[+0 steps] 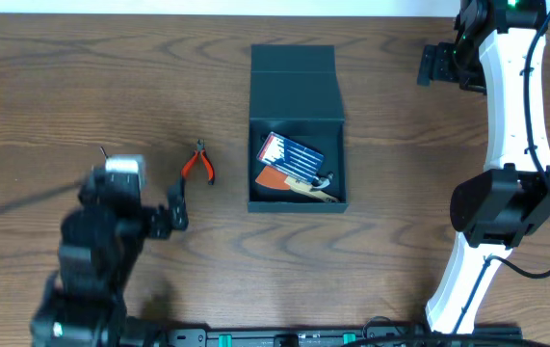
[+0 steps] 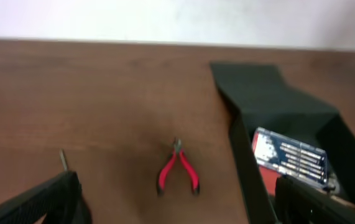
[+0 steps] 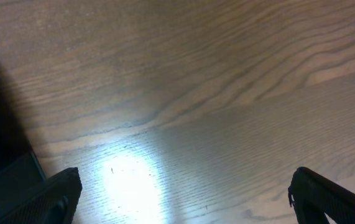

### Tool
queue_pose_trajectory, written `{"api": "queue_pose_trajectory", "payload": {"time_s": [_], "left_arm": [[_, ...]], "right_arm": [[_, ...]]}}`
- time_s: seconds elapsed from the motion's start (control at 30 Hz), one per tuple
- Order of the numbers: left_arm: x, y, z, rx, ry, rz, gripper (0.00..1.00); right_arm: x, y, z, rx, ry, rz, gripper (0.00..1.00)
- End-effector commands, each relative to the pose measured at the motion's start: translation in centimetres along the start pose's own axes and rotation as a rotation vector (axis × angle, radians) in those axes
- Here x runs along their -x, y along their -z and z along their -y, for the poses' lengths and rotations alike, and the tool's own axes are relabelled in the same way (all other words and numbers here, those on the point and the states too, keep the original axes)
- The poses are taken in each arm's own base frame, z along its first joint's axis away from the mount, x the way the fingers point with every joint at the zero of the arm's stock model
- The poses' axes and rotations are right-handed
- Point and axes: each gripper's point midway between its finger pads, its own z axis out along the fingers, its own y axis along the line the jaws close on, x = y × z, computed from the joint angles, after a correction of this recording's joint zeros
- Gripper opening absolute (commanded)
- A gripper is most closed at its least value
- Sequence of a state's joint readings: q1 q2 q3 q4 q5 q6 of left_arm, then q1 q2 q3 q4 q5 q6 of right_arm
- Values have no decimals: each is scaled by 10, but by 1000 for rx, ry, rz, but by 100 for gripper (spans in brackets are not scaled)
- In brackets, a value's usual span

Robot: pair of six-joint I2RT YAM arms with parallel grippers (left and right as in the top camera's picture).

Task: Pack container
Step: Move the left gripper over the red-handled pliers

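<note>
At the lower left of the overhead view the dark left arm reaches up and to the right, and the left gripper [image 1: 176,209] is held high over the wooden table [image 1: 53,77] with nothing in it. In the left wrist view its fingers [image 2: 50,200] stand at the two bottom corners of the frame, spread wide apart. Just above and to the right of that gripper, apart from it, lie red-handled pliers [image 1: 198,164], their nose pointing toward the top of the frame and their handles splayed toward the bottom. In the wrist view they lie near the centre on bare wood. To the right of the pliers, at the middle of the overhead view, stands the container [image 1: 297,204], a dark teal box resting on the table with its flap lid [image 1: 294,85] swung open toward the top edge. Inside lie a blue card of small tools [image 1: 290,152], an orange piece [image 1: 273,179] below it and a tan-handled tool [image 1: 317,191] at the lower right of the compartment. Farther right, the white right arm [image 1: 515,106] runs up the frame, and the right gripper [image 1: 437,66] is at the upper right, well apart from the container. In the right wrist view its fingers [image 3: 50,198] are spread wide over bare table, holding nothing.
</note>
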State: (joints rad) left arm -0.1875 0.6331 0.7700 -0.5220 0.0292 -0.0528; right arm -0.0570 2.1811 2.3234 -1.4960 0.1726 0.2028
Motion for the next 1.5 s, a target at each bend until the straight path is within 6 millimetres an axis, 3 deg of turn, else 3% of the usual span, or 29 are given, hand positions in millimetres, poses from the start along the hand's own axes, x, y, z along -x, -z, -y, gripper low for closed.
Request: {"api": "queue_pose_trajectory", "payload": {"time_s": [0.0, 0.17, 0.37, 0.6, 0.77, 1.07, 1.17, 1.47], "left_arm": [[19, -13, 2, 18, 3, -68, 99], [36, -38, 5, 21, -1, -95, 99], [22, -51, 1, 37, 13, -164, 98], [-21, -86, -25, 132, 117, -380, 98], [-45, -113, -34, 149, 82, -488, 98], [-92, -146, -39, 119, -49, -657, 98], [-113, -156, -29, 26, -97, -726, 99], [-151, -170, -21, -77, -149, -838, 99]], "right_arm": [[5, 17, 1, 8, -23, 46, 99], [5, 17, 1, 8, -22, 46, 99], [5, 17, 1, 8, -22, 46, 99], [5, 17, 1, 8, -22, 46, 99], [5, 17, 1, 8, -22, 46, 99], [5, 17, 1, 8, -22, 46, 99], [5, 17, 1, 8, -22, 46, 99], [5, 17, 1, 8, -22, 46, 99]]}}
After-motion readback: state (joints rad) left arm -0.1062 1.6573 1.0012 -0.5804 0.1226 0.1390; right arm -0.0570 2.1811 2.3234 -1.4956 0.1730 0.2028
